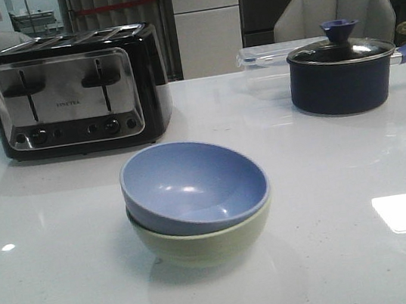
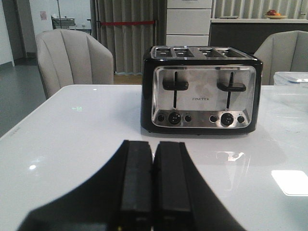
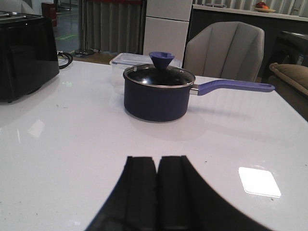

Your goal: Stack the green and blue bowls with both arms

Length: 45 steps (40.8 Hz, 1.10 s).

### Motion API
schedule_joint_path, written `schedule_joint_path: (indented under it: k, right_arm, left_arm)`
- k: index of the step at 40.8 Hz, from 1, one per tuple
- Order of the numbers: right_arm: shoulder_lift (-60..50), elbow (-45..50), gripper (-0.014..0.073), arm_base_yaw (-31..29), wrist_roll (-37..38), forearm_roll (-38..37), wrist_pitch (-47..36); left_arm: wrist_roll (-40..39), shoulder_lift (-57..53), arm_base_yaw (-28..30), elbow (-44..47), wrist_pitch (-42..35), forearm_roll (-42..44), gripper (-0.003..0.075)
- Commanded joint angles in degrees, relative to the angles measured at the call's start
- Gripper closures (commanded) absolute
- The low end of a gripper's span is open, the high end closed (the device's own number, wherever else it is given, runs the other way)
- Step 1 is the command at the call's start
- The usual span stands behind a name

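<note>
From the front, the blue bowl (image 1: 194, 185) sat nested inside the green bowl (image 1: 205, 240), tilted a little toward the right, the pair standing on the white table (image 1: 344, 177) near its middle; behind them to the left stood a black and chrome toaster (image 1: 75, 91), and to the right a dark saucepan (image 1: 344, 73) with a glass lid, a clear plastic box (image 1: 265, 58) just behind it; neither arm showed in this view, so the stacking looked done and the arms appeared drawn clear of the bowls.

In the left wrist view, the left gripper (image 2: 153, 192) had its two black fingers pressed together with nothing between them; it pointed toward the toaster (image 2: 202, 96), with a pale chair (image 2: 72, 60) beyond the table edge; no bowl appeared here.

In the right wrist view, the right gripper (image 3: 157, 197) likewise had its fingers together and empty; it faced the saucepan (image 3: 159, 96) and its blue handle, well apart from it; again no bowl appeared.

By my judgement the task stood at its end; the only call left was perhaps to check that the blue bowl seated level, which would need a gentle nudge at its raised rim, not a fresh grasp.
</note>
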Motion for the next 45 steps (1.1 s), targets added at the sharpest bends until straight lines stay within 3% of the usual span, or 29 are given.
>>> schedule_joint_path:
  k: [1,8,15,45]
  right_arm:
    - [-1.05,-0.27,0.0537,-0.27,-0.45,-0.10,-5.93]
    - [-1.05,-0.21,0.0537,-0.27,-0.02,0.06,-6.11]
    - [-1.05,-0.21,0.0537,-0.21,7.54,-4.37,-8.66]
    - [-1.05,-0.21,0.0537,-0.21,7.60,-4.44,-8.49]
  left_arm:
    - [-0.59,-1.14,0.01,0.26,-5.20,-0.20,0.0627]
    - [-0.59,-1.14,0.01,0.26,-5.20,-0.20,0.0627]
    - [-0.59,-1.14,0.01,0.26,-5.20,-0.20,0.0627]
    - [-0.59,-1.14,0.01,0.26,-5.20,-0.20,0.0627]
